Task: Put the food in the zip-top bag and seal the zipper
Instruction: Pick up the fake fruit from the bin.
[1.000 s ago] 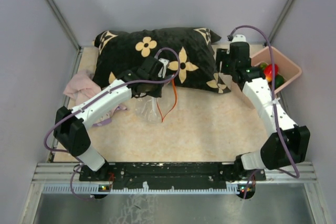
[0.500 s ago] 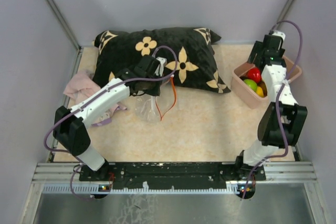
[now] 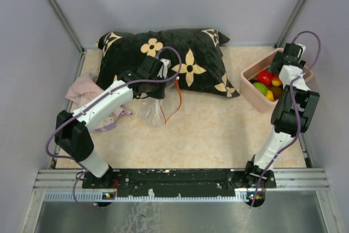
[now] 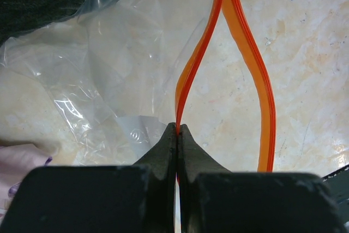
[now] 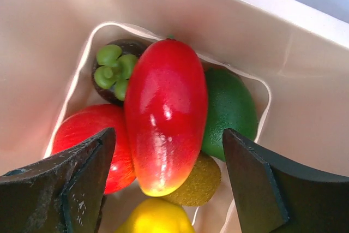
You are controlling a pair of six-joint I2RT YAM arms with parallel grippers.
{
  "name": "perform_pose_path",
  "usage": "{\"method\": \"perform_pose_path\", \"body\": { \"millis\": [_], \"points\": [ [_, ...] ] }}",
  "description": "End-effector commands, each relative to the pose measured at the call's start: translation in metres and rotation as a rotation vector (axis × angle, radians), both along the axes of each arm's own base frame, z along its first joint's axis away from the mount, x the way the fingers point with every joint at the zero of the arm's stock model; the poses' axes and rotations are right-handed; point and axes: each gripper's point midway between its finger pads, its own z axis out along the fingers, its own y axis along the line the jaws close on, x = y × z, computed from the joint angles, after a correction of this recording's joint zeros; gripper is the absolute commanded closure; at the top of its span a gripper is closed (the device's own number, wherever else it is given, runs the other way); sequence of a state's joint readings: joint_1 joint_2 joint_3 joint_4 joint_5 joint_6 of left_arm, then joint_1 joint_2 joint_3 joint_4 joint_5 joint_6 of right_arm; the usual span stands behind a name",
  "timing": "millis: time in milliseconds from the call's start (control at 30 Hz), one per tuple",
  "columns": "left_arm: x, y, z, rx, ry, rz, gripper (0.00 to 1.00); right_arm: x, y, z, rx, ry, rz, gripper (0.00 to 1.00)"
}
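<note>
On the table (image 3: 218, 135): zip-top bag (image 3: 150, 110) gripped at its mouth, food (image 5: 166, 113) found in the pink bin (image 3: 246, 90).
The bag is laid against the floral pillow (image 3: 136, 58), well apart from the bin at far right. The right claw (image 5: 168, 140) is held wide open over a long red piece. The left claw (image 4: 178, 130) is closed on one strip of the zipper (image 4: 191, 75); the mouth is parted.
</note>
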State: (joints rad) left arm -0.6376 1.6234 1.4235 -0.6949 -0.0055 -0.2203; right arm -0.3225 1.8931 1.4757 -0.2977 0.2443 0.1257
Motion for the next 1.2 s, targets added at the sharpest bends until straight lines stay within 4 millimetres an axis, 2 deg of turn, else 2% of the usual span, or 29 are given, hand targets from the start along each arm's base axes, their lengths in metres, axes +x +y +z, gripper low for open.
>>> {"method": "perform_pose_path", "body": {
  "millis": [0,400,533,667,933,1167],
  "points": [
    [0.0,-0.002,-0.002,-0.011,0.005,-0.014,1.0,0.02,-0.028,0.027,-0.068,-0.097,-0.024,0.2],
    [-0.001,-0.004,-0.008,-0.009,0.027,-0.023,1.0,0.039,-0.021,-0.023,0.019,-0.051,0.093,0.19],
    [-0.002,-0.004,-0.009,-0.007,0.03,-0.023,1.0,0.04,-0.018,-0.031,0.039,-0.046,0.104,0.21],
    [-0.003,-0.005,-0.01,-0.013,0.037,-0.028,1.0,0.039,-0.016,-0.025,0.037,-0.053,0.114,0.32],
    [-0.004,-0.006,-0.011,-0.015,0.041,-0.033,1.0,0.03,-0.013,0.017,0.003,-0.122,0.12,0.56],
    [-0.006,-0.007,-0.008,-0.026,0.041,-0.033,1.0,0.021,-0.004,0.032,0.02,-0.163,0.121,0.62]
  ]
}}
